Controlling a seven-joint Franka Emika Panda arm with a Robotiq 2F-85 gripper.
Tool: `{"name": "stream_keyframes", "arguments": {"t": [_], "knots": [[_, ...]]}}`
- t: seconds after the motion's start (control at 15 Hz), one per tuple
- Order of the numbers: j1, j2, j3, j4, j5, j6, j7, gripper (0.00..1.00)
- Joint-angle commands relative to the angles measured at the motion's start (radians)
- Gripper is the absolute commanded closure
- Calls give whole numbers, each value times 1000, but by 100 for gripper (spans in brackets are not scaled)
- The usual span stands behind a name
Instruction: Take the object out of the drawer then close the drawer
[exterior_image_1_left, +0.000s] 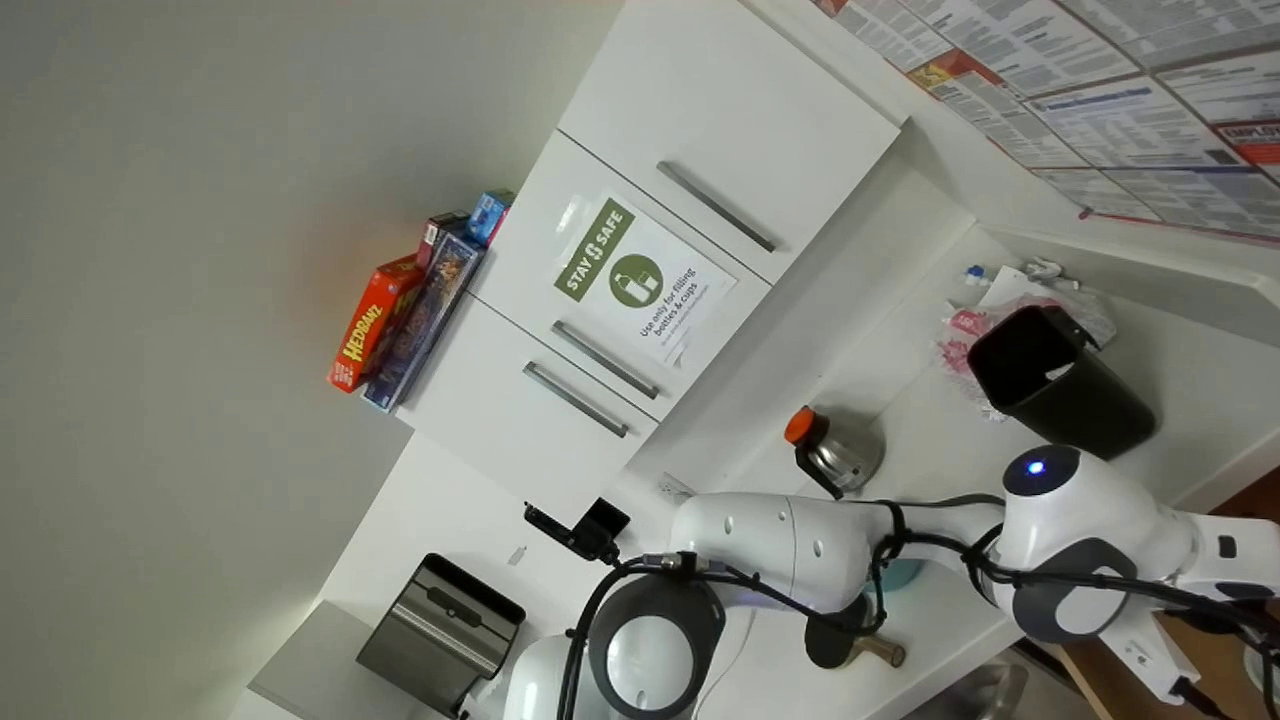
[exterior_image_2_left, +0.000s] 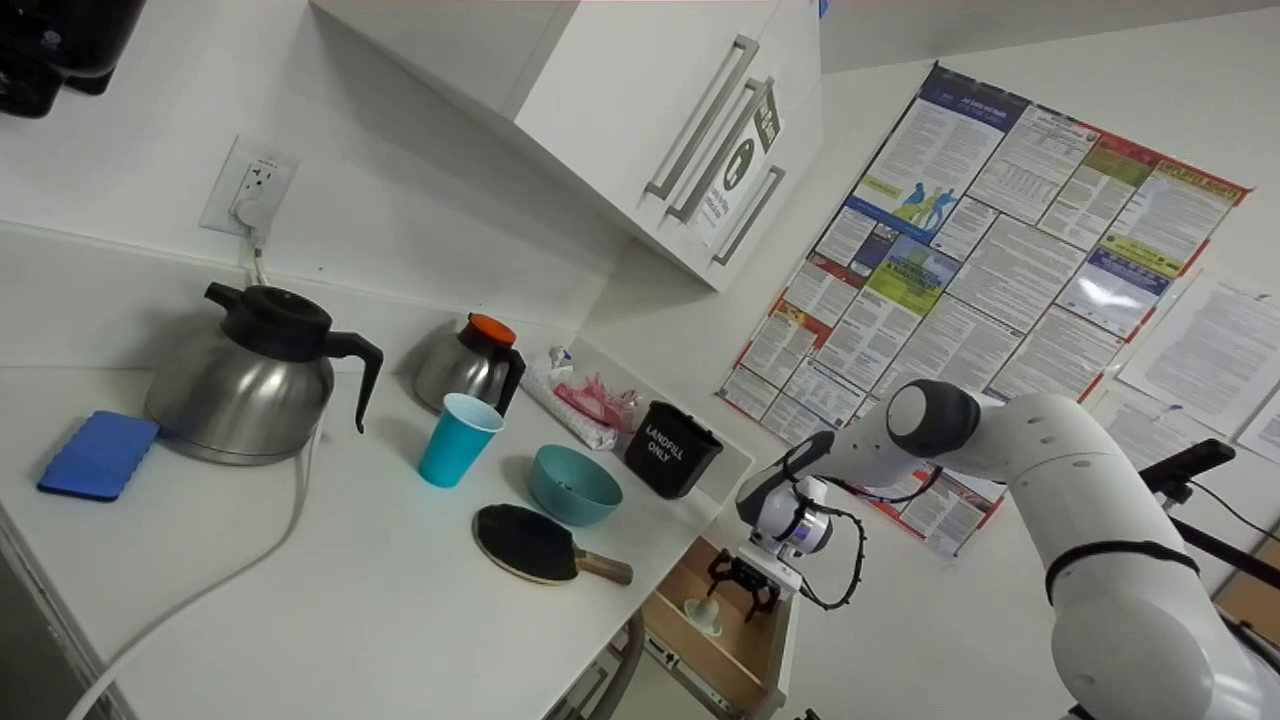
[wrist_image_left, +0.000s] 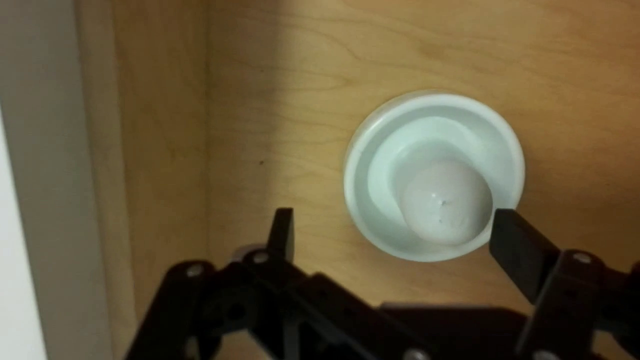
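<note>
Below the gripper (wrist_image_left: 394, 232), which is spread wide with nothing held, a round white object (wrist_image_left: 440, 200) with a raised knob is seen resting in the pulled-out drawer (wrist_image_left: 300, 65).

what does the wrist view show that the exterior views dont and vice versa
Only the wrist view shows the small marks on the rounded knob of the white object.

Both exterior views alone show the orange-lidded jug, black bin, paddle and wall posters.

The wrist view and an exterior view share the pulled-out drawer, the white object and the open claw.
</note>
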Motion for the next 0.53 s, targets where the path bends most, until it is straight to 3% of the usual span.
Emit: {"name": "stream_keyframes", "arguments": {"t": [0.0,0.47], "knots": [[-16,58,14,82,-14,14,29,0],[-47,114,57,171,-9,-25,8,0]]}}
